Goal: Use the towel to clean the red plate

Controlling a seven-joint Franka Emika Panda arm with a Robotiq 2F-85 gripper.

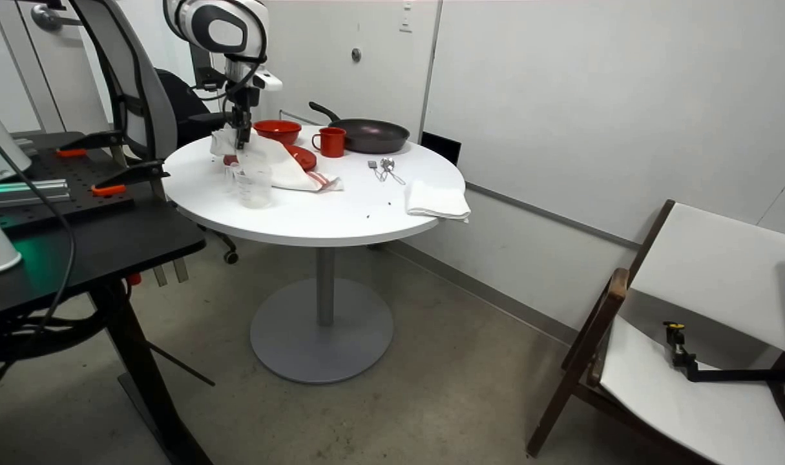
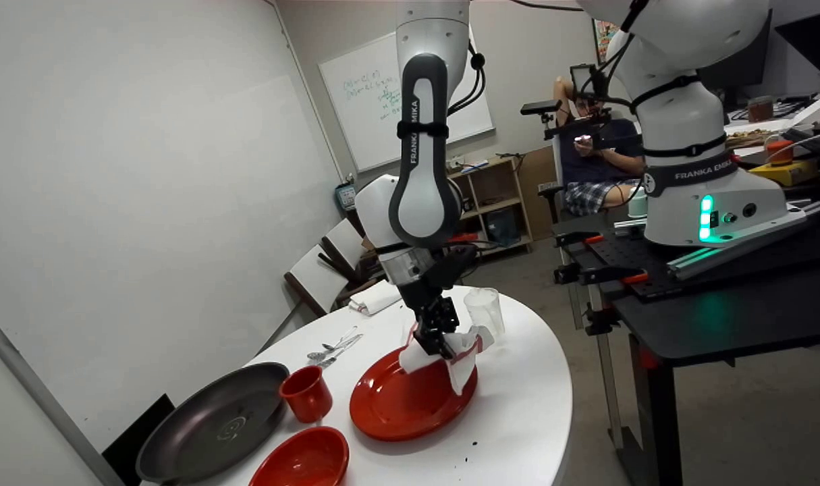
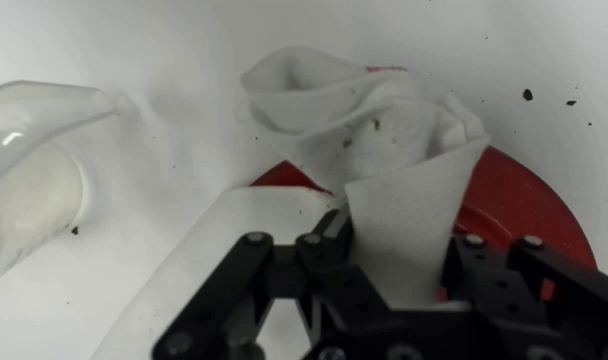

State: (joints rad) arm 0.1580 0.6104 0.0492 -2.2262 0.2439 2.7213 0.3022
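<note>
A white towel with red stripes (image 1: 282, 169) lies bunched over part of the red plate (image 1: 305, 158) on the round white table. Both also show in an exterior view, the towel (image 2: 465, 354) over the plate's edge nearest the robot base and the plate (image 2: 396, 405) largely bare. My gripper (image 3: 396, 235) is over the plate with its fingers part-way closed on the towel (image 3: 384, 145), which fills the gap and touches both fingers. The fingertips' lower ends are hidden by cloth. Dark crumbs lie on the towel. The plate (image 3: 526, 210) shows at the right in the wrist view.
A clear cup (image 3: 38, 200) stands close beside the towel. A red bowl (image 1: 279, 131), a red mug (image 1: 332, 142) and a black pan (image 1: 373, 137) stand behind the plate. Utensils (image 1: 387, 169) and a folded white cloth (image 1: 437, 201) lie farther along the table. Crumbs dot the tabletop.
</note>
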